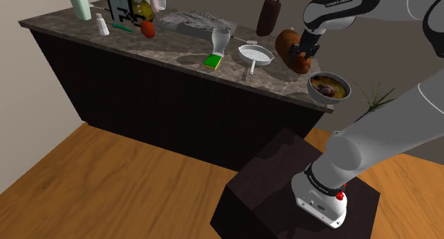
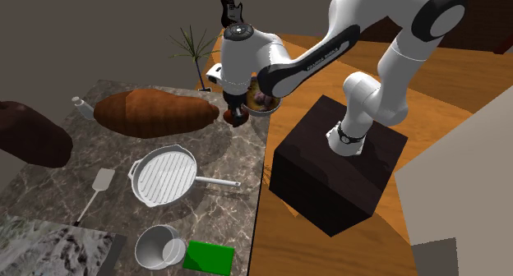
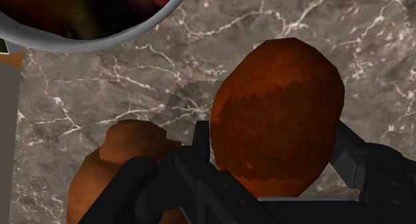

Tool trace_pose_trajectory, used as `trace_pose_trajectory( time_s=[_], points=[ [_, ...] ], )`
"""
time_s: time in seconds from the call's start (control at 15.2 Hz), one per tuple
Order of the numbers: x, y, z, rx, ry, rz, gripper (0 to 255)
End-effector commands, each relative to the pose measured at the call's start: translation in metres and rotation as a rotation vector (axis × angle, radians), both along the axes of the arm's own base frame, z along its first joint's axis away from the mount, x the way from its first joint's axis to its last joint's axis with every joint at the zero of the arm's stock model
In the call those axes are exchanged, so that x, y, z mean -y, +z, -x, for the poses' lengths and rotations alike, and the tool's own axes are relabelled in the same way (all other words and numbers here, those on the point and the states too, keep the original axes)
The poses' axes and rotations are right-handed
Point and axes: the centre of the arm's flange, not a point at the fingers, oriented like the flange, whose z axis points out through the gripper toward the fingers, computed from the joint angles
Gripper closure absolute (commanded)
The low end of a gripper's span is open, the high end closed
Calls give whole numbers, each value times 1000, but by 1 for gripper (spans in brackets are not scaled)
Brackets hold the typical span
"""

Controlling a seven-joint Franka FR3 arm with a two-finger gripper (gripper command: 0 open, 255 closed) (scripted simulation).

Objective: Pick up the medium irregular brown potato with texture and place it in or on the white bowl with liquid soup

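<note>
The gripper (image 1: 305,60) has its two black fingers (image 3: 350,153) closed against the sides of the brown potato (image 3: 277,116), which appears to hang clear of the marble counter (image 1: 164,45), with a soft shadow on the stone under it. The white bowl (image 1: 311,88) of dark soup sits close by, toward the shoulder view's right and nearer the stand (image 1: 284,181), right at the corner of the counter. The main danger looks like the grip itself: the potato is rounded and uneven, and the fingers seem to bear on only its lower flanks, so a quick swing or a tilt of the wrist could let it roll out and drop onto the counter or over the edge. Letting go from too high would probably splash the soup, and a low pass could catch the rim and push the bowl off the corner, since there is hardly any counter beyond it on that side. A much larger brown lump (image 1: 286,40) lies just behind the gripper, on its far side, so there is little room to back away. The white grill pan (image 1: 256,55) stands well apart to the shoulder view's left, and the short way across to the bowl looks open.
</note>
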Motion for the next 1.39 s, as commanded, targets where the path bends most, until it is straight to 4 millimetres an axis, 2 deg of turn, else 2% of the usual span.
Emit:
trace_pose_trajectory(
  time_s=[0.0, 0.73, 1.32],
  points=[
    [0, 11, 0, 0, 0, 0, 255],
    [0, 66, 0, 0, 0, 0, 255],
    [29, 70, 115, 0, 0, 0, 255]
  ],
)
